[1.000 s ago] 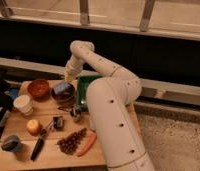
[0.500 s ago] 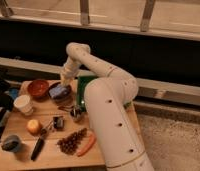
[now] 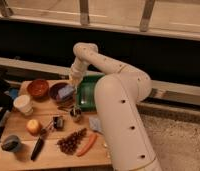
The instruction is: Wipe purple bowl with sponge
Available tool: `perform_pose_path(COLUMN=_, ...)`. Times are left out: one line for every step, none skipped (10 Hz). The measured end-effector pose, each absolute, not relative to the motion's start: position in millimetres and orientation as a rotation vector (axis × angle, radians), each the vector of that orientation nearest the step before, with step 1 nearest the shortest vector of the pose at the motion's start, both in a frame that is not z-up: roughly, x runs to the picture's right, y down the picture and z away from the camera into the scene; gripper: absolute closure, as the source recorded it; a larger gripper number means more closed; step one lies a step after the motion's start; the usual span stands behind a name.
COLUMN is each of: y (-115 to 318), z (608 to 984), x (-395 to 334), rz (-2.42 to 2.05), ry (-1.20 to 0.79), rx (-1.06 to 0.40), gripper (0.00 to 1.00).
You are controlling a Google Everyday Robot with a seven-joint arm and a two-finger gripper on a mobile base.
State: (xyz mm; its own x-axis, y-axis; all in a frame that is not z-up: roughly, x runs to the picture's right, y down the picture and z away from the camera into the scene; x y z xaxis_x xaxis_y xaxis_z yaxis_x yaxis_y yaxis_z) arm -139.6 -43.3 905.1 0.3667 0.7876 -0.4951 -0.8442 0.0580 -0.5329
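The purple bowl (image 3: 56, 93) sits on the wooden table, right of the red-orange bowl. The grey-blue sponge (image 3: 66, 91) lies inside it, toward its right side. My gripper (image 3: 73, 83) reaches down from the pale arm to the bowl's right rim. Its tip meets the sponge and it is shut on it, pressing it into the bowl. The arm's bulky body hides the table's right part.
A red-orange bowl (image 3: 38, 88) and a white cup (image 3: 24, 104) stand left of the purple bowl. A green tray (image 3: 88, 93) lies right of it. Nearer the front are a pale cloth (image 3: 95, 123), an orange fruit (image 3: 33, 126), a carrot (image 3: 87, 145) and a dark-handled tool (image 3: 37, 149).
The gripper swung slightly left over the bowl, then came back right, with the sponge moving along inside the bowl.
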Motion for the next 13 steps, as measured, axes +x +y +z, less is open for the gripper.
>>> perform_pose_path(y=-47, z=910, x=-143, rz=1.234, ry=0.080, rx=-0.864, gripper=1.00)
perform_pose_path(y=-54, z=915, x=-153, rz=1.225, ry=0.070, rx=-0.859, gripper=1.00)
perform_pose_path(y=-58, z=918, x=-163, rz=1.214, ry=0.065, rx=-0.860, gripper=1.00)
perform_pose_path(y=-62, z=922, x=-178, rz=1.201, ry=0.053, rx=-0.863, gripper=1.00)
perform_pose_path(y=-62, z=923, x=-183, rz=1.198, ry=0.051, rx=-0.870, gripper=1.00)
perform_pose_path(y=-59, z=922, x=-186, rz=1.195, ry=0.049, rx=-0.878, gripper=1.00)
perform_pose_path(y=-52, z=915, x=-185, rz=1.187, ry=0.042, rx=-0.890, gripper=1.00)
perform_pose_path(y=-45, z=910, x=-186, rz=1.178, ry=0.040, rx=-0.898, gripper=1.00)
perform_pose_path(y=-39, z=905, x=-185, rz=1.170, ry=0.048, rx=-0.905, gripper=1.00)
perform_pose_path(y=-33, z=901, x=-181, rz=1.162, ry=0.063, rx=-0.910, gripper=1.00)
perform_pose_path(y=-28, z=899, x=-174, rz=1.163, ry=0.091, rx=-0.911, gripper=1.00)
perform_pose_path(y=-26, z=899, x=-165, rz=1.170, ry=0.113, rx=-0.906, gripper=1.00)
perform_pose_path(y=-28, z=902, x=-157, rz=1.180, ry=0.128, rx=-0.898, gripper=1.00)
